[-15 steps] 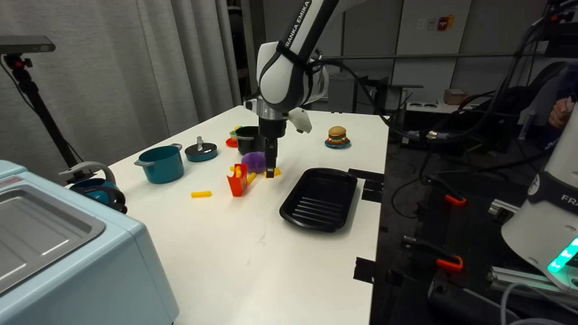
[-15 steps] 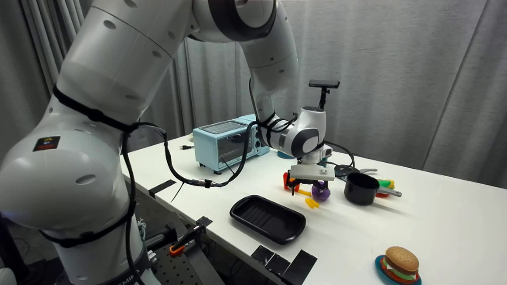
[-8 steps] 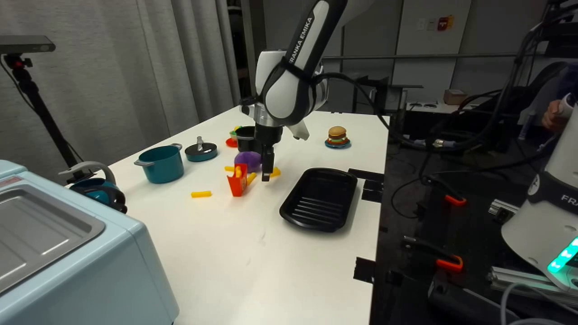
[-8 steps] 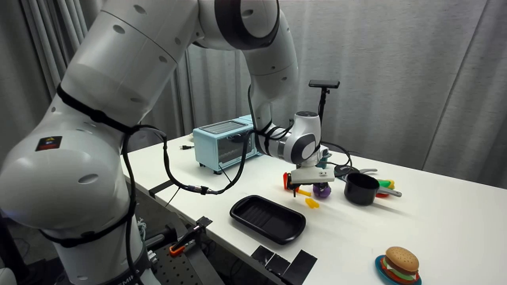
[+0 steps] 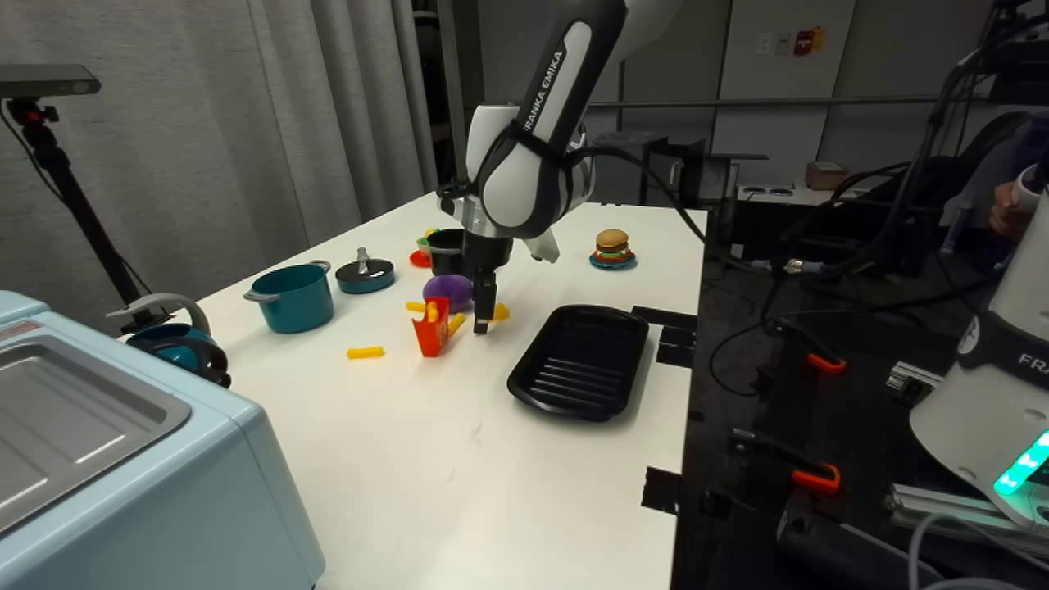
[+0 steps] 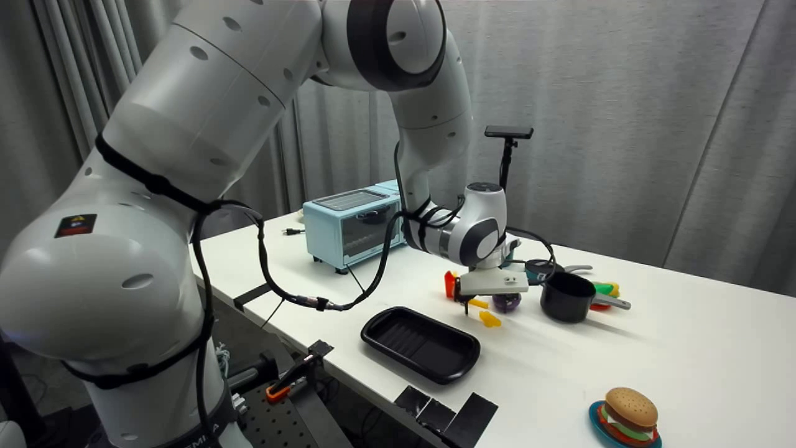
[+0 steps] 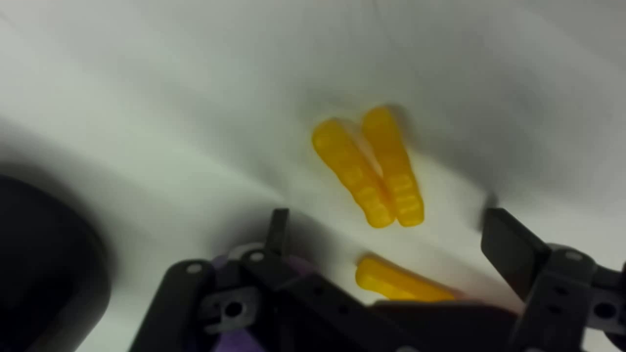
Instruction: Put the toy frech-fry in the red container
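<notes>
The red container [image 5: 430,332] stands on the table with yellow fries showing in it; it shows in an exterior view [image 6: 449,284]. A joined pair of yellow toy fries [image 7: 349,166] lies on the table in the wrist view and also shows in an exterior view [image 6: 490,319]. Another yellow fry [image 7: 406,283] lies close by, partly hidden by the gripper. A loose fry [image 5: 365,352] lies left of the container. My gripper [image 7: 386,232] is open and empty, low over the table, its fingertips on either side of the fry pair's near end. The container is hidden in the wrist view.
A purple toy [image 5: 448,291] sits beside the gripper, with a black pot [image 6: 567,297] behind it. A black tray [image 5: 578,360] lies close to the gripper. A teal pot [image 5: 297,303], a lid [image 5: 365,277], a toy burger [image 6: 629,410] and a toaster oven [image 6: 354,227] stand around.
My gripper has come down lower and shifted slightly toward the red container. The purple toy and a fry beside it have slid a little away from the gripper.
</notes>
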Robot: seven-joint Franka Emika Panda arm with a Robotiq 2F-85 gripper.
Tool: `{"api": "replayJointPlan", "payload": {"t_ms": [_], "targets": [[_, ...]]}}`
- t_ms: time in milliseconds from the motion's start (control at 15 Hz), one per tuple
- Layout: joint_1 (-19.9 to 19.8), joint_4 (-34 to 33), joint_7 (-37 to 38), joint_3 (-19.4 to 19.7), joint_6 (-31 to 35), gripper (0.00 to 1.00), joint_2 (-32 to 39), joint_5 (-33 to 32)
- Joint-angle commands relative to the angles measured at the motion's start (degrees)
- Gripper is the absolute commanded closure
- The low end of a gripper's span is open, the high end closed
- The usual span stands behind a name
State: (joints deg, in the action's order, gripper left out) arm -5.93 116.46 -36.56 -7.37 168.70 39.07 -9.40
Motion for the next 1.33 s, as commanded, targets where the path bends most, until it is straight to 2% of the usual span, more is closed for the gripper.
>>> {"api": "replayJointPlan", "payload": {"t_ms": [0,200,267,333,867,933,1267], "targets": [[0.33,-1.16,2.26,1.18,-0.60,0.00,0.79,-2.05],[0.46,-0.80,3.08,1.77,-0.73,0.00,0.62,-2.14],[0.57,-0.87,3.47,1.86,-1.10,0.16,0.60,-2.11],[0.55,-0.90,3.80,1.78,-1.56,0.28,0.57,-2.00],[0.72,-0.87,5.43,2.29,-2.56,0.89,-0.36,-2.17],[0.78,-0.77,5.58,2.39,-2.84,0.95,-0.66,-2.18],[-1.10,-1.74,4.22,1.00,-6.70,0.92,-2.64,-1.45]]}}
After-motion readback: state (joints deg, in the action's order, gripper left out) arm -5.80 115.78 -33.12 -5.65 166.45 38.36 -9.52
